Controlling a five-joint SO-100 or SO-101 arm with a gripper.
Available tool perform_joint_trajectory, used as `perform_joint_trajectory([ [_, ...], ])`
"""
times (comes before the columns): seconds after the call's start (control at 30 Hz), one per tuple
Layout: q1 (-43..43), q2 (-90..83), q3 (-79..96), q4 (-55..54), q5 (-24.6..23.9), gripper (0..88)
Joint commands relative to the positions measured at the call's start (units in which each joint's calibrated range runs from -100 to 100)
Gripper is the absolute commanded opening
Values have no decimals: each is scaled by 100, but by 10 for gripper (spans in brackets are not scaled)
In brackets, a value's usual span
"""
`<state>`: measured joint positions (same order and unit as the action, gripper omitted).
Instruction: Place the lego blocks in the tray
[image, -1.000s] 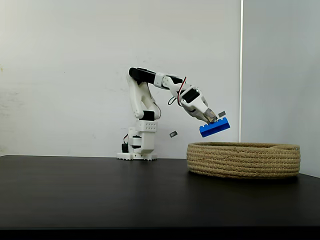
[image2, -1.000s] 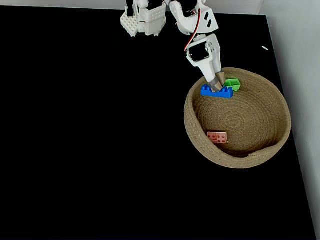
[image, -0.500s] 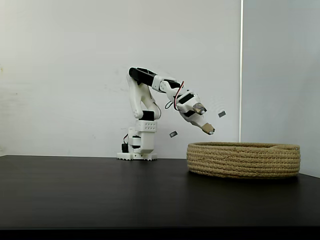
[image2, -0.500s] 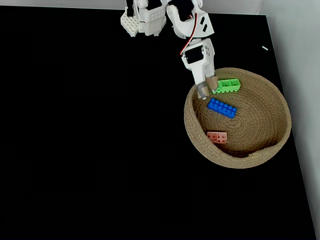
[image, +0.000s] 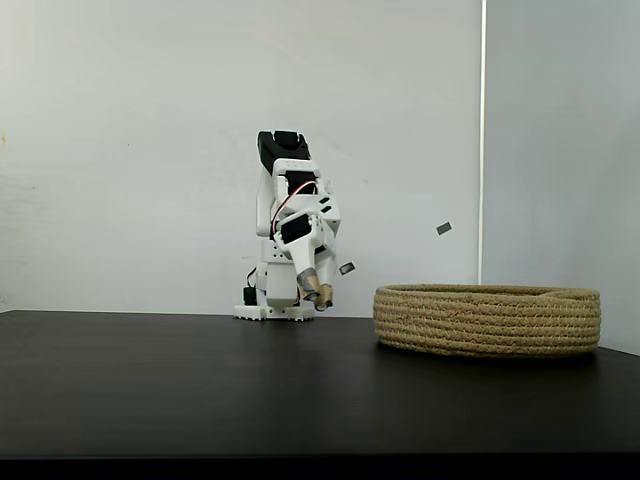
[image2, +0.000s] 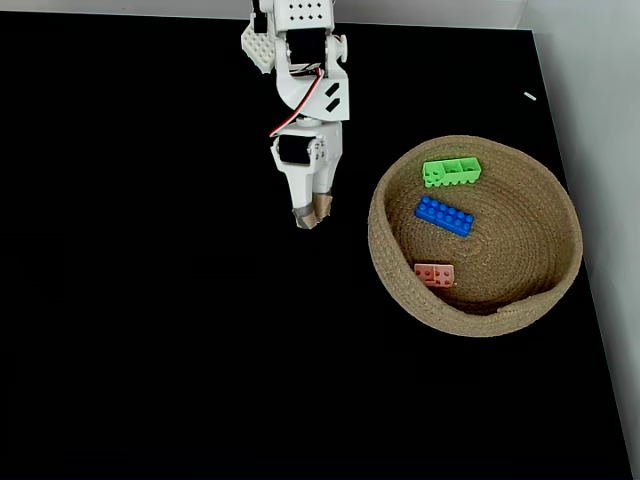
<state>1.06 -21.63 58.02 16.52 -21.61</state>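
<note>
Coiled tan rope, forming the tray, set near the right edge of the black table in the top-down fixed view, and low and wide at the right in the side fixed view. Inside it, all three lego blocks, apart from one another: green block close to the wall on the far side, toward the arm's base; blue block just below it, lying at a slant; pink block smaller, nearer the tray's near wall.

White arm reaching forward from its base at the table's far edge. Gripper pointing down at bare table to the left of the tray, well apart from its wall, empty; in the side view hanging low above the tabletop in front of the base. Jaws drawn close together with nothing between them, though whether fully closed cannot be told at this size.
</note>
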Motion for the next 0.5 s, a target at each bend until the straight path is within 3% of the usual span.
perform_joint_trajectory([
  [0.0, 809, 91, -79, -174, 24, 3],
  [0.27, 1889, 796, 21, -640, 337, 2],
  [0.47, 1906, -236, 1562, -2073, 830, 2],
])
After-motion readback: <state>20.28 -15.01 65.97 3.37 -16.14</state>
